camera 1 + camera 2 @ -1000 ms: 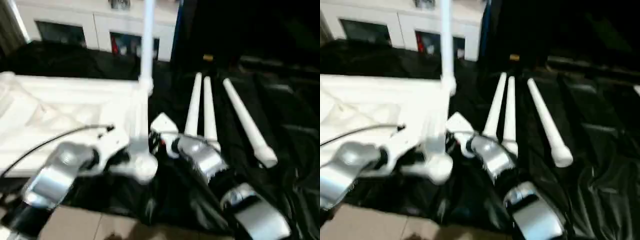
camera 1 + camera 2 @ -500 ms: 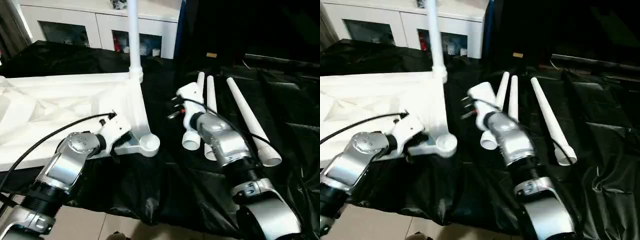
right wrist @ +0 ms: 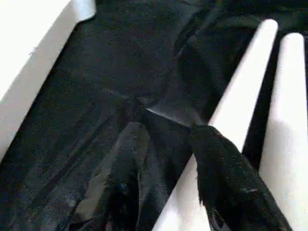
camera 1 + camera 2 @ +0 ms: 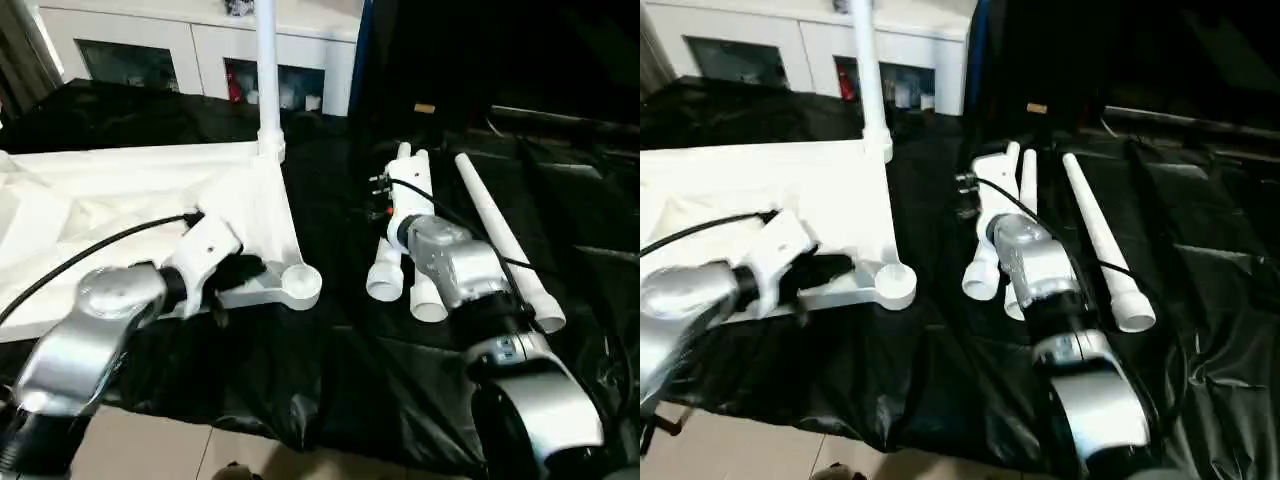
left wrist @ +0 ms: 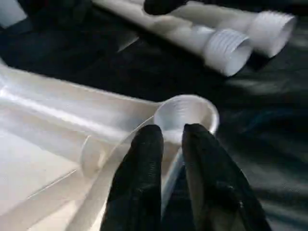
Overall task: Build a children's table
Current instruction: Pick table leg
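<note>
While the left gripper (image 5: 168,139) stood slightly parted at the tabletop's (image 4: 120,200) round corner socket (image 5: 185,113), the right gripper (image 3: 166,139), open, hovered by the loose legs (image 3: 236,91); head views added an upright leg (image 4: 267,70) behind that socket.

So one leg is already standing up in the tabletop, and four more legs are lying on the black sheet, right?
Not quite: three legs lie on the black sheet, not four, as the left eye view shows. The rest holds: one leg stands upright in a corner socket of the tabletop.
</note>
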Controlling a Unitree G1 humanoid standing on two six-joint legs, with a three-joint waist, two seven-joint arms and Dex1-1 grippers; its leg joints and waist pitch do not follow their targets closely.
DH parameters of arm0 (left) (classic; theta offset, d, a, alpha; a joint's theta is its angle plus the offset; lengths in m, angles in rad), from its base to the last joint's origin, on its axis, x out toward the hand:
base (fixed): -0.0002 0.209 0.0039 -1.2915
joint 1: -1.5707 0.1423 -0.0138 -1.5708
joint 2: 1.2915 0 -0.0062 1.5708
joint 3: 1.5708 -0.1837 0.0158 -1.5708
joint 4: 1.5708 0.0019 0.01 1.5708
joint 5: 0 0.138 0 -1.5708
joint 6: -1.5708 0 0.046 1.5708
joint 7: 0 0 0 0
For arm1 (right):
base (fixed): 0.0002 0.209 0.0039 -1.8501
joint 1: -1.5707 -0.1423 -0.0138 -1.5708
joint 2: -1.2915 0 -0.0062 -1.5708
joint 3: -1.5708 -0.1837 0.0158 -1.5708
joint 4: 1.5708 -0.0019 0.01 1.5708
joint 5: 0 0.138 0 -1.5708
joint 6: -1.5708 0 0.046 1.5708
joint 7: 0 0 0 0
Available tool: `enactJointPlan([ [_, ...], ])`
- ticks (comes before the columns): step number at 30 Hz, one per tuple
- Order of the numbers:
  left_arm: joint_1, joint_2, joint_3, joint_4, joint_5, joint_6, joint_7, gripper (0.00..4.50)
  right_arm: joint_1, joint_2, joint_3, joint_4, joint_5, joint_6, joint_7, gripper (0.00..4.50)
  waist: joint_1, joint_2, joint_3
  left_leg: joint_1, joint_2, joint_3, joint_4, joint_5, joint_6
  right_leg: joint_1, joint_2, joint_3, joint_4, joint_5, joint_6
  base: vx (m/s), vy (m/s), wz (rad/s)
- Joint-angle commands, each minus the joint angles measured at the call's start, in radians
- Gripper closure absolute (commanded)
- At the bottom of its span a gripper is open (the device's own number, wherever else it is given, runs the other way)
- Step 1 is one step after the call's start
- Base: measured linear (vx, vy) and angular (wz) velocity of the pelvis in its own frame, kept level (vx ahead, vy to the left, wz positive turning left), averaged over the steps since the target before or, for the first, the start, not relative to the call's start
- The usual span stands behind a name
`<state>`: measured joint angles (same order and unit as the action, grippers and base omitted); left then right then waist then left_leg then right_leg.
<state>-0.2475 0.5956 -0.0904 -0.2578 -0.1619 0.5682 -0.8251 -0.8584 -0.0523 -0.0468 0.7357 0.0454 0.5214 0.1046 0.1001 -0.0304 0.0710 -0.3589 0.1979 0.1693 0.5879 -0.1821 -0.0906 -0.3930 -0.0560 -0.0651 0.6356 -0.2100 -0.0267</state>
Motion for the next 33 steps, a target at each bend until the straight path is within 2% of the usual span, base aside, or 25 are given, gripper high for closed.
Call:
enactJointPlan([
  [1, 0.010, 0.006, 0.006, -0.045, -0.019, 0.026, 0.001, 3.27, -0.030, -0.005, -0.032, 0.040, 0.008, 0.015, -0.037, 2.49, -0.001, 0.009, -0.073, 0.008, 0.025, -0.003, -0.066, -0.133, -0.052, 0.048, -0.077, 0.056, -0.059, -0.077, -0.164, 0.000, 0.000, 0.00],
  [8, 0.026, 0.003, 0.006, -0.093, -0.039, 0.075, 0.005, 2.68, -0.069, -0.010, -0.055, 0.137, 0.007, -0.022, -0.081, 1.88, -0.002, 0.008, -0.076, 0.002, 0.022, -0.002, -0.060, -0.119, -0.057, 0.044, -0.074, 0.057, -0.055, -0.071, -0.149, 0.000, 0.000, 0.00],
  [9, 0.026, 0.004, 0.006, -0.097, -0.043, 0.080, 0.006, 2.55, -0.074, -0.010, -0.058, 0.146, 0.008, -0.024, -0.087, 1.76, -0.002, 0.012, -0.076, 0.001, 0.022, -0.003, -0.059, -0.119, -0.057, 0.044, -0.073, 0.057, -0.053, -0.068, -0.150, 0.000, 0.000, 0.00],
  [11, 0.024, 0.007, 0.002, -0.101, -0.051, 0.087, 0.009, 2.37, -0.087, -0.007, -0.070, 0.175, 0.019, -0.026, -0.093, 1.61, -0.005, 0.013, -0.075, 0.002, 0.021, -0.002, -0.058, -0.139, -0.060, 0.043, -0.072, 0.056, -0.056, -0.082, -0.149, 0.000, 0.000, 0.00],
  [15, 0.018, 0.008, -0.008, -0.100, -0.037, 0.079, 0.020, 1.98, -0.105, -0.005, -0.074, 0.218, 0.024, 0.001, -0.086, 1.23, -0.008, 0.012, -0.076, 0.001, 0.021, -0.004, -0.058, -0.143, -0.058, 0.043, -0.071, 0.055, -0.055, -0.090, -0.151, 0.000, 0.000, 0.00],
  [16, 0.014, 0.006, -0.011, -0.099, -0.029, 0.078, 0.027, 1.91, -0.111, -0.003, -0.078, 0.239, 0.030, 0.005, -0.077, 1.19, -0.008, 0.008, -0.076, 0.000, 0.022, -0.004, -0.058, -0.143, -0.056, 0.044, -0.072, 0.055, -0.054, -0.094, -0.150, 0.000, 0.000, 0.00],
  [19, 0.014, 0.006, -0.016, -0.103, -0.025, 0.079, 0.032, 1.67, -0.120, 0.001, -0.083, 0.281, 0.037, 0.009, -0.065, 1.18, -0.007, 0.008, -0.076, 0.000, 0.022, -0.004, -0.058, -0.136, -0.052, 0.044, -0.074, 0.055, -0.054, -0.086, -0.152, 0.000, 0.000, 0.00],
  [21, 0.023, 0.012, -0.022, -0.114, -0.031, 0.090, 0.029, 1.54, -0.128, 0.003, -0.089, 0.318, 0.037, 0.012, -0.078, 1.18, -0.006, 0.009, -0.078, -0.002, 0.022, -0.003, -0.056, -0.108, -0.048, 0.045, -0.073, 0.054, -0.049, -0.046, -0.164, 0.000, 0.000, 0.00],
  [23, 0.027, 0.016, -0.026, -0.119, -0.032, 0.093, 0.028, 1.54, -0.134, 0.005, -0.102, 0.343, 0.037, 0.011, -0.089, 1.18, -0.006, 0.001, -0.079, -0.003, 0.022, -0.002, -0.056, -0.099, -0.045, 0.047, -0.073, 0.054, -0.048, -0.031, -0.166, 0.000, 0.000, 0.00],
  [29, 0.036, 0.029, -0.029, -0.145, -0.056, 0.116, 0.017, 1.54, -0.157, 0.005, -0.113, 0.419, 0.052, 0.010, -0.108, 1.18, -0.006, 0.005, -0.076, -0.001, 0.023, -0.001, -0.056, -0.128, -0.049, 0.042, -0.074, 0.053, -0.051, -0.080, -0.162, 0.000, 0.000, 0.00],
  [32, 0.038, 0.032, -0.032, -0.147, -0.059, 0.118, 0.012, 1.54, -0.161, 0.008, -0.130, 0.443, 0.065, 0.008, -0.108, 1.18, -0.006, 0.002, -0.075, -0.001, 0.023, -0.001, -0.056, -0.137, -0.051, 0.042, -0.075, 0.054, -0.053, -0.100, -0.157, 0.000, 0.000, 0.00],
  [33, 0.038, 0.032, -0.032, -0.148, -0.060, 0.119, 0.012, 1.48, -0.163, 0.008, -0.134, 0.450, 0.067, 0.008, -0.103, 1.34, -0.005, 0.001, -0.076, -0.001, 0.023, -0.001, -0.056, -0.134, -0.050, 0.042, -0.075, 0.054, -0.053, -0.096, -0.156, 0.000, 0.000, 0.00],
])
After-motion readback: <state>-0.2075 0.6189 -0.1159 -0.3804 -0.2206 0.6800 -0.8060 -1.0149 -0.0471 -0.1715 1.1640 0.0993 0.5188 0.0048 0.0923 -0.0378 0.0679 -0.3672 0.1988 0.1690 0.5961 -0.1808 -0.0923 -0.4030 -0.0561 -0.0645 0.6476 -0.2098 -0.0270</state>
